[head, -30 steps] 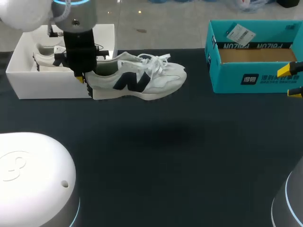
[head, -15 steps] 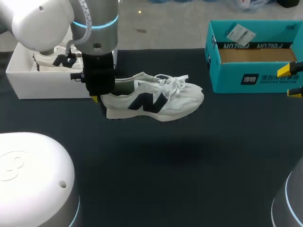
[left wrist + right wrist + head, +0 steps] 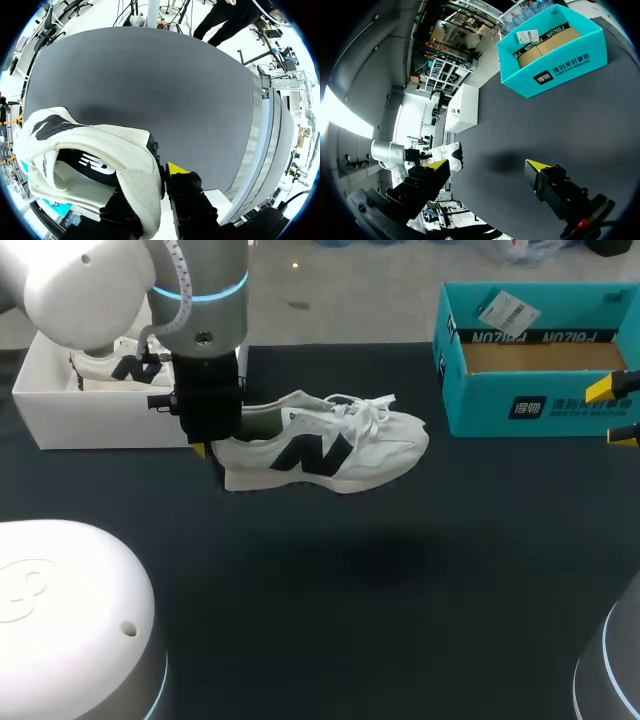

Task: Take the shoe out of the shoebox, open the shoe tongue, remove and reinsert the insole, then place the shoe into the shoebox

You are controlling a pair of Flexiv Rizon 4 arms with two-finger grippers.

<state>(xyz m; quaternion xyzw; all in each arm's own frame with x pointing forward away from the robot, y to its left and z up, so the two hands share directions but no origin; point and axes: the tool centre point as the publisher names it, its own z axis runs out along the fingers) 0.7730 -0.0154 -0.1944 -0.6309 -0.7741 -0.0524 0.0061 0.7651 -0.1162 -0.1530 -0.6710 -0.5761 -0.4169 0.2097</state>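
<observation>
Gripping white lace-up sneaker with dark side logo (image 3: 330, 445) (image 3: 100, 160) by its heel in left gripper (image 3: 205, 445) (image 3: 150, 185), aloft over black table (image 3: 350, 590), just beside white open shoebox (image 3: 100, 420), toe toward teal cardboard box (image 3: 540, 400) (image 3: 555, 60); with right gripper (image 3: 618, 412) (image 3: 487, 167) spread wide, empty, near that box

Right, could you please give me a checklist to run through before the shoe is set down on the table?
1. Grip: the left gripper is shut on the heel of the shoe: ok.
2. The shoe is fully outside the white shoebox: ok.
3. The table under the shoe is bare: ok.
4. The right gripper is open, near the teal box and well away from the shoe: ok.
5. Gap between sole and table: still wide.
</observation>
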